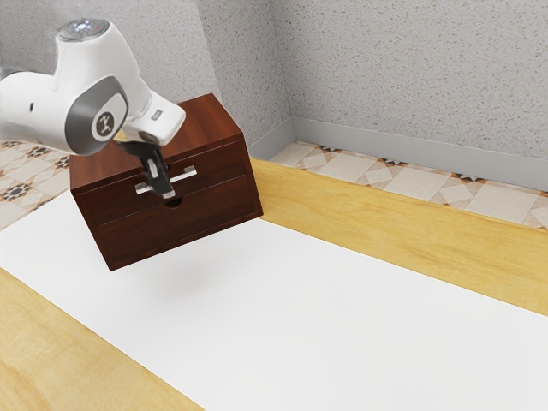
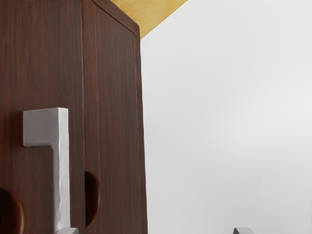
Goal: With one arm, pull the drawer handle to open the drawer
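Observation:
A dark wooden cabinet (image 1: 171, 184) is raised above the white mat, its drawer front flush with the body. A silver bar handle (image 1: 167, 178) runs across the upper drawer front. My black gripper (image 1: 163, 188) hangs right in front of the handle's middle, open. In the wrist view the handle (image 2: 54, 161) runs along the dark front, ending in a square foot. One grey fingertip (image 2: 67, 230) lies right at the bar and the other fingertip (image 2: 242, 230) is far off over the mat. Nothing is held.
The white mat (image 1: 325, 317) covers a light wooden table (image 1: 402, 227). A tiled floor (image 1: 428, 184) and a grey speckled wall (image 1: 385, 68) lie behind. A dark round recess (image 2: 90, 197) shows in the lower drawer front.

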